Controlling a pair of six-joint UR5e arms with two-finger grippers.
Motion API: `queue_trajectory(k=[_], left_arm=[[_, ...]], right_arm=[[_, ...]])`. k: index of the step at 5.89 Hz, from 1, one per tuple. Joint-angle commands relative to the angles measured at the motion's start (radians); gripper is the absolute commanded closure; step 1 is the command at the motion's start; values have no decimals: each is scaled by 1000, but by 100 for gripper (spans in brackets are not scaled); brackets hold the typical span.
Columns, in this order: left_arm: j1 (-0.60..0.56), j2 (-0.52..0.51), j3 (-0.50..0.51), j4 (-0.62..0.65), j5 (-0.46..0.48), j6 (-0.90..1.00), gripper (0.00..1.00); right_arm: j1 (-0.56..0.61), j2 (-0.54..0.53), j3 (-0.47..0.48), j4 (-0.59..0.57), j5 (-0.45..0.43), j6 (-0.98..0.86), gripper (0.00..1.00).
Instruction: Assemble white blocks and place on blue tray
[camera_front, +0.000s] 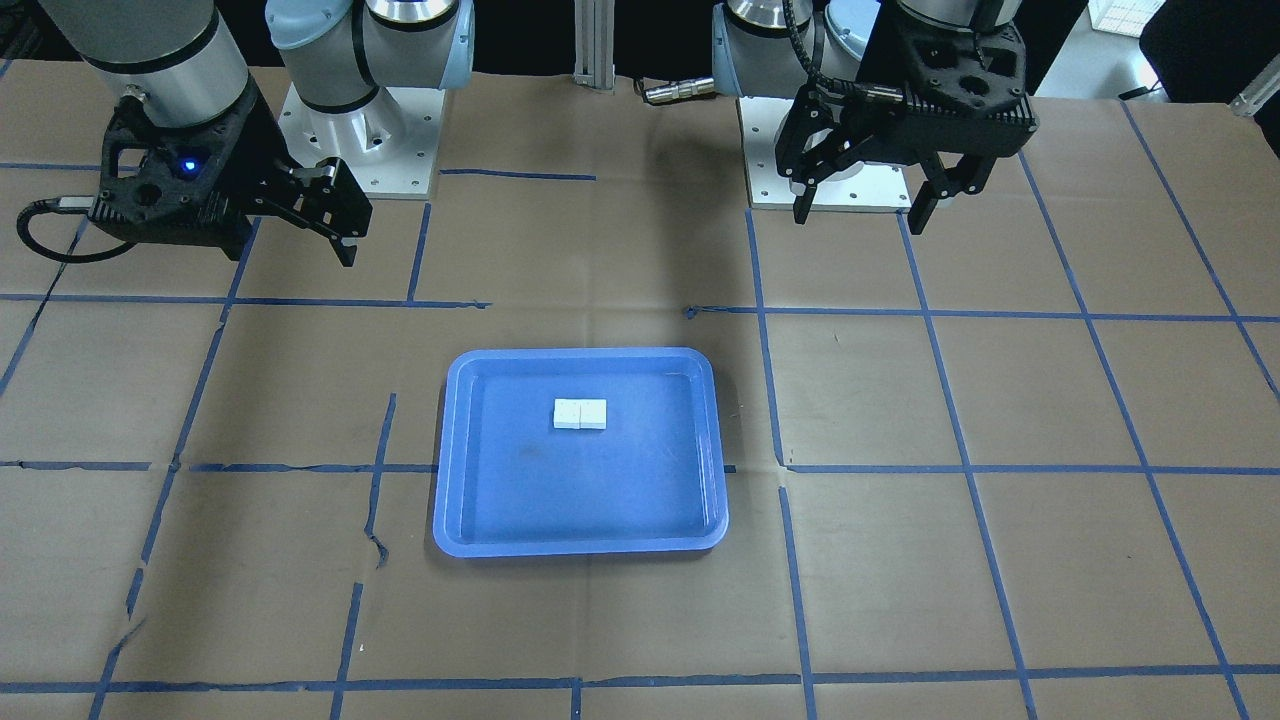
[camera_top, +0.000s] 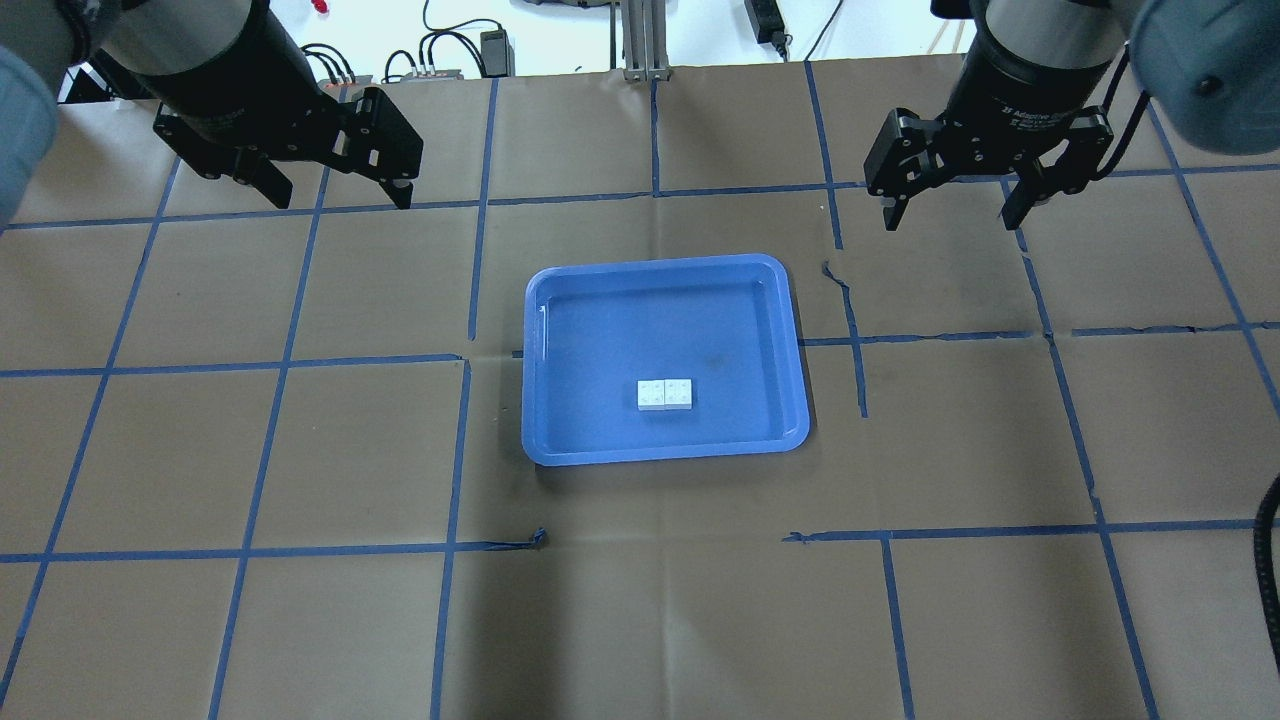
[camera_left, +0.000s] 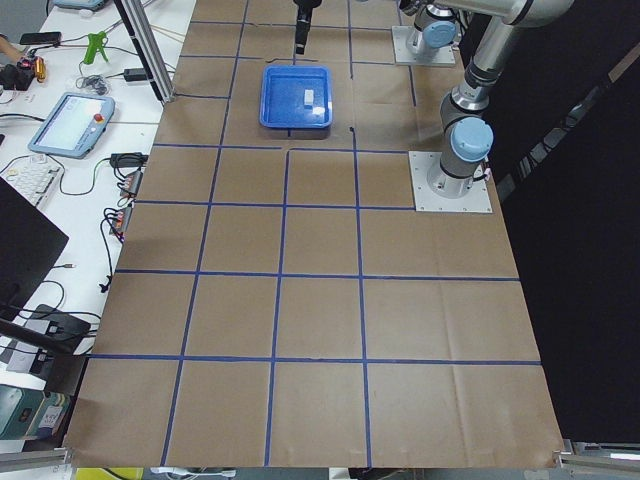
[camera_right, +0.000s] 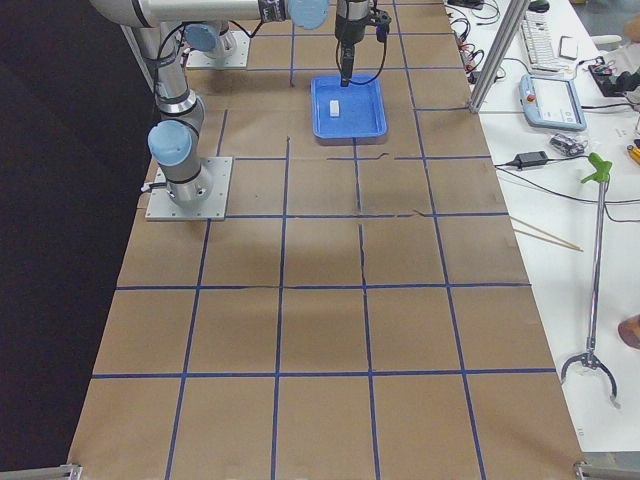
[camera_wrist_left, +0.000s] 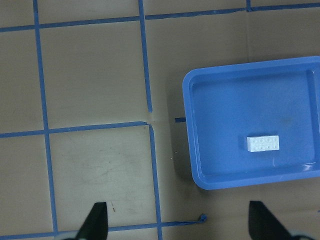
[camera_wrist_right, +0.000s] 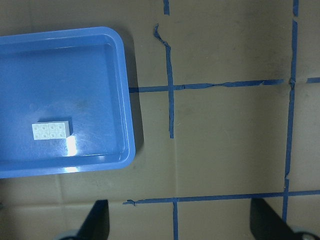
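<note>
Resting side by side and touching, the white blocks (camera_top: 666, 394) lie inside the blue tray (camera_top: 600, 330) — placement appears done. The next move likely calls only for parking the arms. The left gripper (camera_top: 340, 195) and right gripper (camera_top: 950, 218) hang well apart from the tray, jaws spread wide — holding and touching nothing.
</note>
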Motion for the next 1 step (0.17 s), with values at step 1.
queue_trajectory(k=[1], left_arm=[[-2,1,0,-2,-2,0,1]], right_arm=[[-1,0,2,0,-4,0,0]])
